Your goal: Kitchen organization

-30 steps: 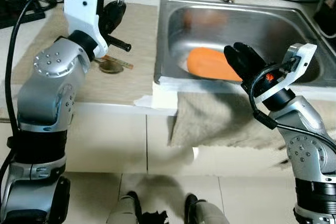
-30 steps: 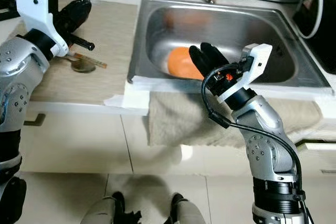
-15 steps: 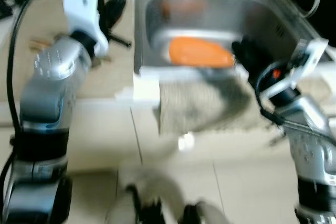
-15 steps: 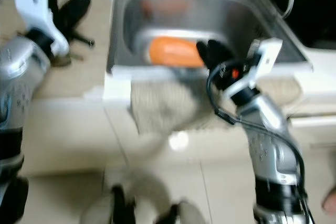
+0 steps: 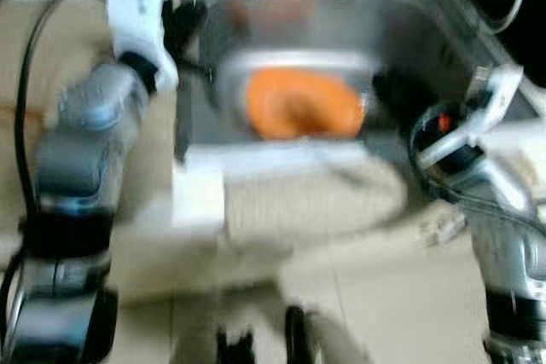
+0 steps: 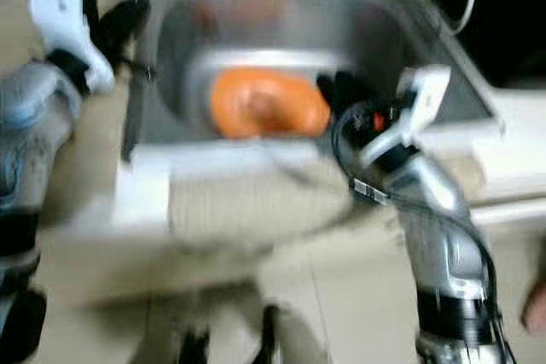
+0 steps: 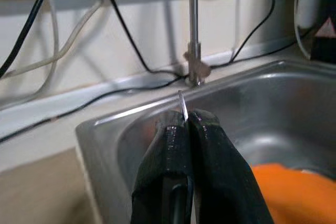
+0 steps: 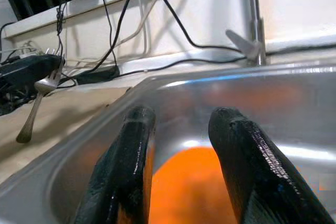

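An orange plate lies on the bottom of the steel sink. My left gripper hangs over the sink's left rim, shut on a fork. The fork's thin metal end sticks out between the closed fingers. My right gripper is open at the sink's front right, just right of the plate and slightly above it. In the right wrist view, the plate shows beyond the spread fingers. The head views are blurred.
A beige towel hangs over the counter's front edge below the sink. The tap stands at the sink's back rim, with several cables along the wall. A beige mat covers the counter on the left.
The whole picture has shifted and blurred, so the camera has moved. The sink and plate sit nearer the middle. Both arms have moved too, and the left gripper is now by the sink's rim.
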Robot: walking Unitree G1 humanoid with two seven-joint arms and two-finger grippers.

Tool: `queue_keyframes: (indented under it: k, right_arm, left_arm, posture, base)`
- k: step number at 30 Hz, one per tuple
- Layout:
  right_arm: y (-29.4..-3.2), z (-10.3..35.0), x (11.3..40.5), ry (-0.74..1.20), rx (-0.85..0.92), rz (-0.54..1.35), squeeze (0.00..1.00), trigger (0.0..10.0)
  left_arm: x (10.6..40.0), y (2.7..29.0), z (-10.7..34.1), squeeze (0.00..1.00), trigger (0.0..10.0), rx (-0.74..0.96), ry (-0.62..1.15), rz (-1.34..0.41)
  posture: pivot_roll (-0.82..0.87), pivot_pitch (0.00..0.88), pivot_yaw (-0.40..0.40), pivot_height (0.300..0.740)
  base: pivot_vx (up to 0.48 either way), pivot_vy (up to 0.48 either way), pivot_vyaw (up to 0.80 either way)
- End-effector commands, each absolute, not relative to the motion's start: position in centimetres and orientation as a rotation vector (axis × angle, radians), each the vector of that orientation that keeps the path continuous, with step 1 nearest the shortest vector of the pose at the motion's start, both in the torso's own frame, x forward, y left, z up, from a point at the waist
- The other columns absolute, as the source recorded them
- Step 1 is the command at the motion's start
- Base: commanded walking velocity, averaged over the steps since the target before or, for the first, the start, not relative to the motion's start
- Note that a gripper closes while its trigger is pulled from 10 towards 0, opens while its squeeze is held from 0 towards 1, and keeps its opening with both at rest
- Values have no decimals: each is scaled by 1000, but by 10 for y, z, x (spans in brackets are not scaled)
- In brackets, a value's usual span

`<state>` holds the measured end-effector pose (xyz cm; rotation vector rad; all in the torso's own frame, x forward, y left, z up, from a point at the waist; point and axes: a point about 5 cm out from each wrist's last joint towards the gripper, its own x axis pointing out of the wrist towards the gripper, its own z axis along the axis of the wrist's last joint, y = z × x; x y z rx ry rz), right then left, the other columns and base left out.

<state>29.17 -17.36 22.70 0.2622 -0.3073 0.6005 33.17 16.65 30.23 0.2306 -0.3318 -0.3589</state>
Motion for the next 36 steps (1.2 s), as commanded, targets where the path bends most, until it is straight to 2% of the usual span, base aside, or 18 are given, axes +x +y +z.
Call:
queue_keyframes:
  k: [1,11,22,27,36]
  right_arm:
    - [-169,230,289,-320,251,631,0,10000]
    - [-164,228,290,-317,223,683,0,10000]
    - [-156,226,293,-312,233,714,0,10000]
    - [-155,225,293,-311,233,715,0,10000]
    - [-160,223,294,-317,254,674,0,10000]
  left_arm:
    - [329,172,307,0,10000,261,-351,-340]
    - [326,181,303,0,10000,268,-339,-300]
    - [324,177,306,0,10000,288,-350,-310]
    - [324,177,306,0,10000,289,-349,-323]
    - [326,173,309,0,10000,293,-360,-347]
  posture:
    - [-162,226,-57,740]
    - [-149,188,-69,740]
    - [-135,182,-68,740]
    - [-135,184,-64,740]
    - [-145,182,-49,740]
  base:
    - [0,0,0]
    - [0,0,0]
    - [0,0,110]
    - [348,0,800]
    - [268,0,0]
